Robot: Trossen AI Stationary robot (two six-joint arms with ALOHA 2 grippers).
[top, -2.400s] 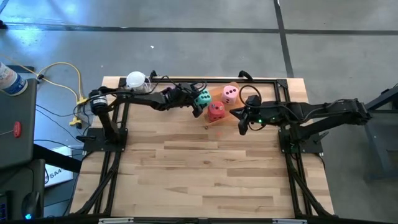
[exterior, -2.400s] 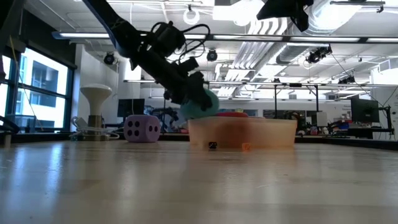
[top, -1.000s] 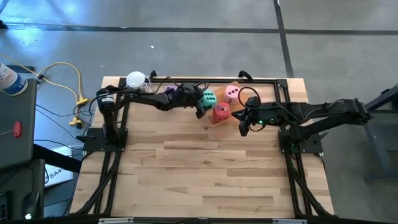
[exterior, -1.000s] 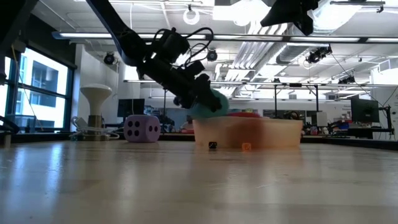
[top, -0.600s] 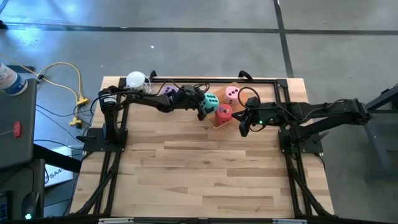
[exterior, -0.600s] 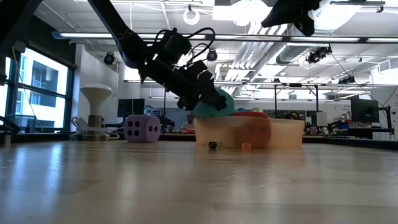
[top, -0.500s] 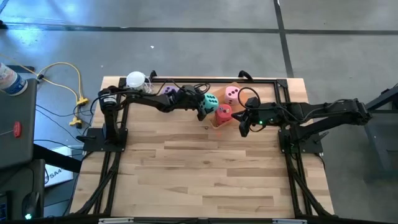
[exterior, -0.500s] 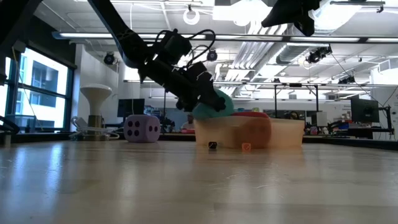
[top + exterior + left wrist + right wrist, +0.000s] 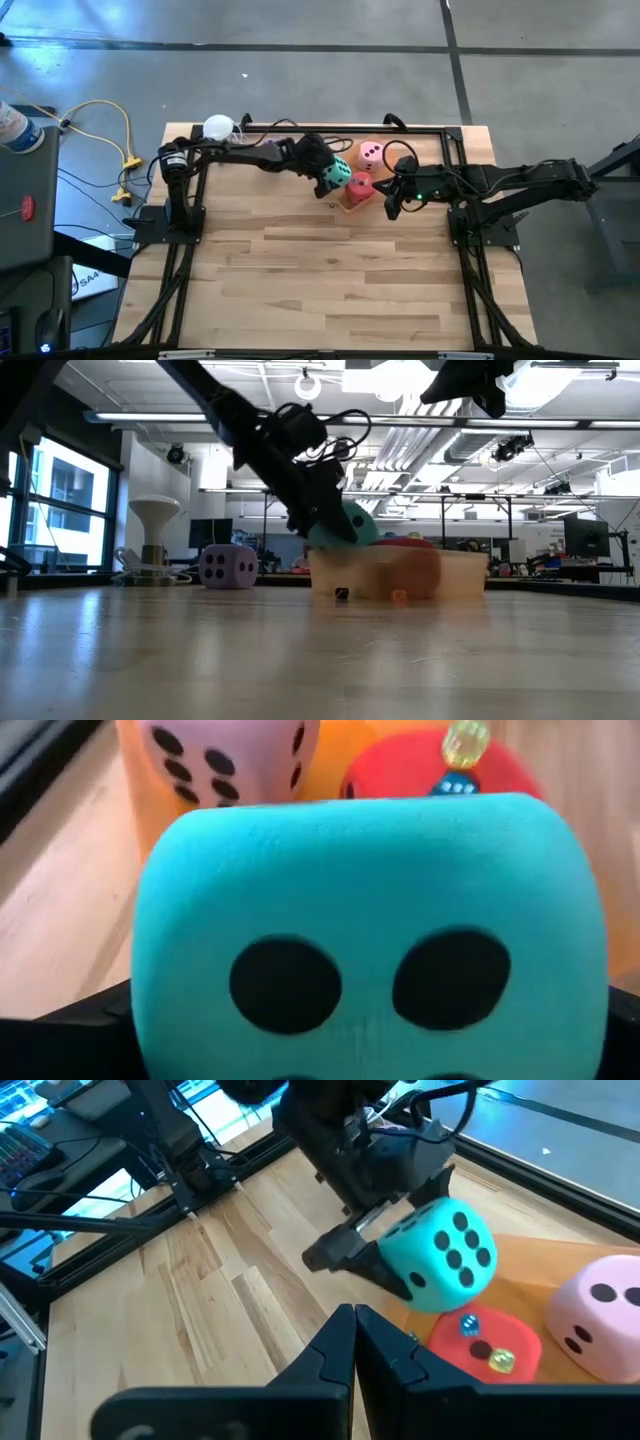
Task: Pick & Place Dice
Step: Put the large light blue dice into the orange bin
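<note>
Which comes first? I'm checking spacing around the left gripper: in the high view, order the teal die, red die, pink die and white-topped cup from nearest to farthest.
1. Teal die, between the left gripper's open fingers.
2. Red die, just right of it, in the orange tray.
3. Pink die, farther right, toward the table's back.
4. White-topped cup, far left at the back edge.

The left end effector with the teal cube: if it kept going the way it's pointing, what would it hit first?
Probably the red soft die in the translucent orange tray, just beyond the teal-green die between the left end effector's open fingers. The pink die sits beside it. Depth is hard to judge.
</note>
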